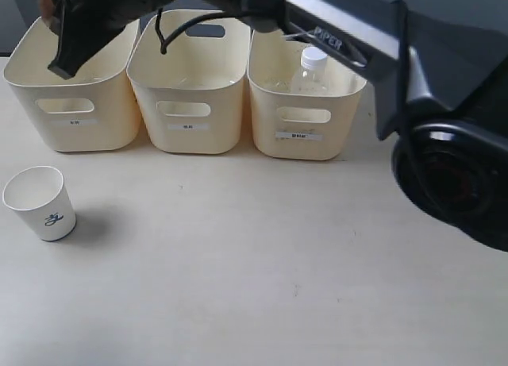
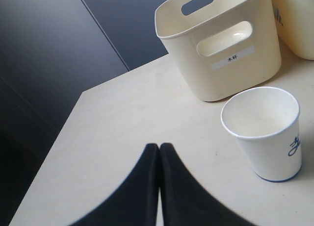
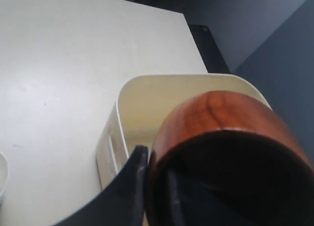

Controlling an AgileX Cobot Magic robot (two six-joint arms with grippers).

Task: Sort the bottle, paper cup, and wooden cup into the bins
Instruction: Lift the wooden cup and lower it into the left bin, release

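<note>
The brown wooden cup hangs over the left bin, with my right gripper shut on its rim, one finger outside and one inside. In the exterior view that arm reaches across the bins, and its gripper is above the left bin. The clear bottle with a white cap stands in the right bin. Nothing shows inside the middle bin. The white paper cup stands upright on the table in front of the left bin. My left gripper is shut and empty, well above the table.
The right arm's dark body fills the right side of the exterior view. The pale table stretches in front of the bins. Its edge and a dark drop show in the left wrist view.
</note>
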